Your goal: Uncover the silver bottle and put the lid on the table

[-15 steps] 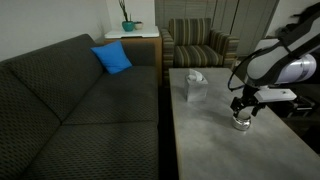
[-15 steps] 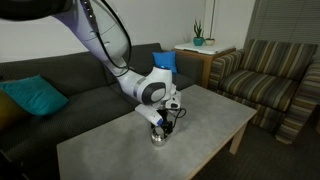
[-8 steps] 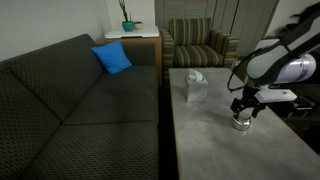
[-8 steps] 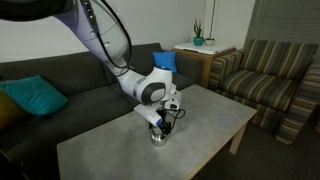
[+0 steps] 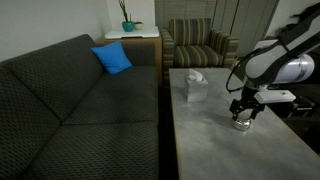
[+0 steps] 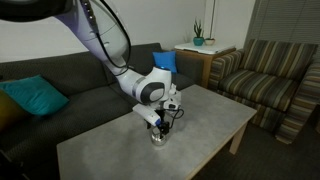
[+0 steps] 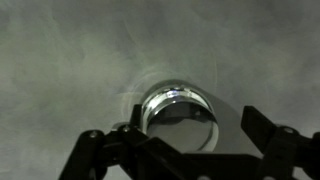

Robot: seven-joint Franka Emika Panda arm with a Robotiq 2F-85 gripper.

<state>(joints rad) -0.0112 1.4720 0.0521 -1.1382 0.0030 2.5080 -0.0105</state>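
The silver bottle (image 5: pixel 241 123) stands on the pale grey table (image 5: pixel 215 152) near its long edge, away from the sofa. It also shows in the other exterior view (image 6: pixel 159 136). Its round shiny lid (image 7: pixel 178 112) sits on top, seen from above in the wrist view. My gripper (image 5: pixel 242 110) hangs straight down over the bottle, also in an exterior view (image 6: pixel 163 125). In the wrist view its fingers (image 7: pixel 192 132) are open and straddle the lid, one on each side, with a gap at the right finger.
A white tissue box (image 5: pixel 195 87) stands on the table toward the far end. A dark grey sofa (image 5: pixel 80 110) with a blue cushion (image 5: pixel 112 58) runs along the table's one side. A striped armchair (image 5: pixel 200 45) and a small wooden side table with a plant (image 5: pixel 130 35) stand beyond.
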